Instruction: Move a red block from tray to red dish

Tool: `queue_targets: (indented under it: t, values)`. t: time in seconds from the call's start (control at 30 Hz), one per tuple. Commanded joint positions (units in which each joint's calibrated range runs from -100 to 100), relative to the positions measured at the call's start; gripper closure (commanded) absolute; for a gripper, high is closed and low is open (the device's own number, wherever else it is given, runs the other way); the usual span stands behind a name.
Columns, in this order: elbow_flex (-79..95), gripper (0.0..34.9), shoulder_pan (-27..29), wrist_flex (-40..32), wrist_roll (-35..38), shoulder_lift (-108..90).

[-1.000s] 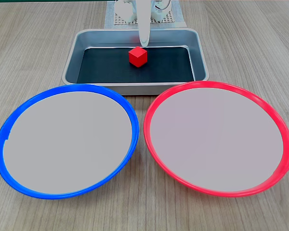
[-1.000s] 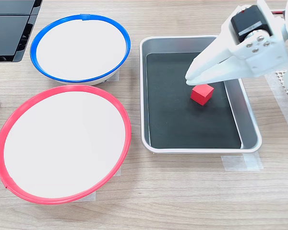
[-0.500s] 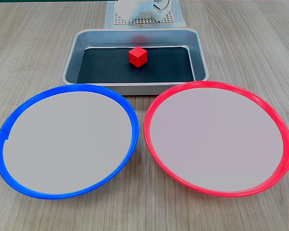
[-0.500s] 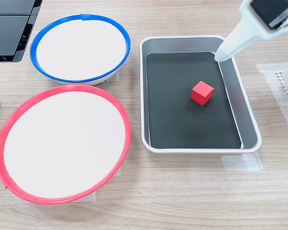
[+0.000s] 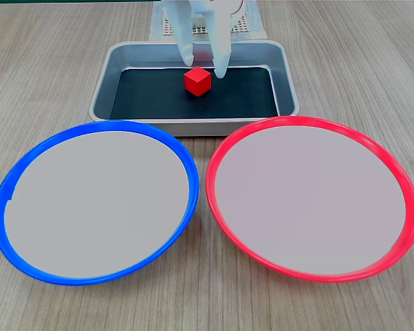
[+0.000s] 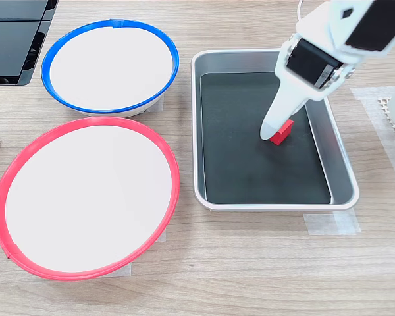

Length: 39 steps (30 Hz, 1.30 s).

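The red block (image 5: pixel 197 81) lies on the black bottom of the silver tray (image 5: pixel 193 127), a little behind its middle. My white gripper (image 5: pixel 204 69) hangs open over it, one fingertip (image 5: pixel 187 62) at the block's left and the other at its right in the first exterior view. The tips reach down to about the block's top. In the second exterior view the gripper (image 6: pixel 274 135) covers most of the red block (image 6: pixel 284 129), and the tray (image 6: pixel 270 206) is at the right. The red dish (image 5: pixel 208 185) is empty, in front of the tray. In the second exterior view the red dish (image 6: pixel 178 187) is at lower left.
A same-sized blue-rimmed dish (image 5: pixel 117 125) sits beside the red one and is also empty; in the second exterior view the blue dish (image 6: pixel 112 24) is at upper left. A white mesh mat (image 5: pixel 252 26) under the arm's base lies behind the tray. A dark flat object (image 6: pixel 13 39) fills the second exterior view's top-left corner.
A second ago the gripper was shut just behind the block. It lifted away, then came back down opened, its fingers now on either side of the block. The block has not moved.
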Motion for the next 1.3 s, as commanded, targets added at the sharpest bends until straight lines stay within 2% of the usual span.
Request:
queue_targets:
  t: [0.0, 0.13, 0.27, 0.33, 0.4, 0.5, 0.6, 0.7, 0.77, 0.87, 1.1, 1.17, 1.27]
  values:
    - [-0.93, 15.1, -0.32, -2.47, 1.07, 4.04]
    - [-1.12, 17.1, 0.15, -3.71, 2.15, 6.77]
    - [-0.84, 21.1, 0.15, -4.45, 3.08, 7.70]
    - [-1.21, 25.5, -0.04, -4.45, 3.37, 7.70]
    - [-2.39, 34.6, -0.51, -4.04, 3.47, 7.70]
    - [-9.04, 34.6, -2.96, 1.33, 2.74, 7.96]
    - [-22.96, 34.6, -9.92, 7.60, -1.22, 11.11]
    - [-34.34, 34.6, -14.81, 7.36, -6.15, 16.57]
    - [-43.45, 34.6, -17.26, 3.48, -10.55, 22.80]
    - [-49.91, 34.6, -18.11, -3.46, -13.82, 30.39]
    - [-57.37, 34.3, -17.54, -16.50, -14.41, 47.11]
    - [-59.20, 31.4, -17.26, -18.15, -14.11, 50.26]
    - [-61.20, 24.5, -16.98, -19.72, -13.58, 53.76]
